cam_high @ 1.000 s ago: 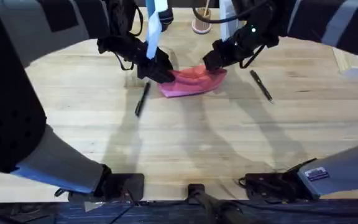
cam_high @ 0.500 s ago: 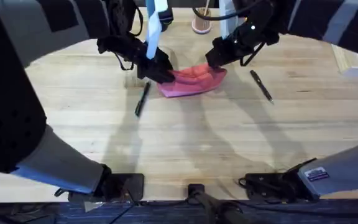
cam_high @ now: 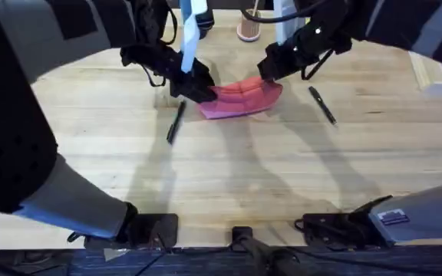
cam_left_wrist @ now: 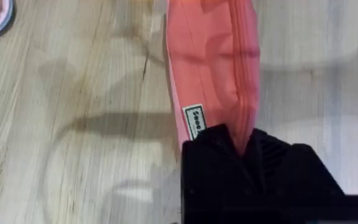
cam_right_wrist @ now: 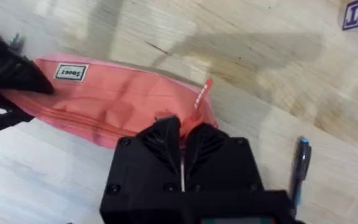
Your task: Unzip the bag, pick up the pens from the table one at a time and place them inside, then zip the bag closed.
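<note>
Pale planked wood makes up the counter (cam_high: 229, 176), with the pink bag (cam_high: 240, 100) lying toward its twelve o'clock side, pinched at both ends. The left gripper (cam_high: 198, 88) has its black fingers (cam_left_wrist: 210, 155) closed on the bag's nine o'clock end, beside a small label. The right gripper (cam_high: 271, 73) has its fingers (cam_right_wrist: 160, 134) closed on the three o'clock end, by the reddish zipper pull (cam_right_wrist: 202, 93). One pen (cam_high: 176, 123) lies at the bag's eight o'clock; the other pen (cam_high: 322, 105) lies at three o'clock.
</note>
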Controlling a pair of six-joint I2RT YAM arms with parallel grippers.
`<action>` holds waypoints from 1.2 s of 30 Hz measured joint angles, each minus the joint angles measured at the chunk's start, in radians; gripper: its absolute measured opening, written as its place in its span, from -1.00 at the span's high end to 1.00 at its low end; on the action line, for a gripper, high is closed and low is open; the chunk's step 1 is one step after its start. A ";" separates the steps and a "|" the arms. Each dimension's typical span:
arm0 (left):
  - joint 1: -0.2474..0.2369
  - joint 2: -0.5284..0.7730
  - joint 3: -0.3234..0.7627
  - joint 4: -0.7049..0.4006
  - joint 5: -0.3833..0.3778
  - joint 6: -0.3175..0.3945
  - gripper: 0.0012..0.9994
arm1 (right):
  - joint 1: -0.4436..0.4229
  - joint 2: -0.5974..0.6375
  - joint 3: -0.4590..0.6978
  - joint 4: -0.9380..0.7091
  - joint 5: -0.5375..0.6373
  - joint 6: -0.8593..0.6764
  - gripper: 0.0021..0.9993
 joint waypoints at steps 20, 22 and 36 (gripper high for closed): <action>-0.006 0.000 0.000 0.000 0.018 0.000 0.92 | 0.002 -0.101 0.001 -0.019 0.006 -0.104 0.94; -0.006 0.000 0.000 0.000 0.020 0.000 0.92 | 0.002 -0.110 0.001 -0.020 0.006 -0.105 0.94; -0.006 0.000 0.002 -0.003 0.017 0.000 0.92 | 0.022 -0.127 0.001 -0.020 0.005 -0.115 0.94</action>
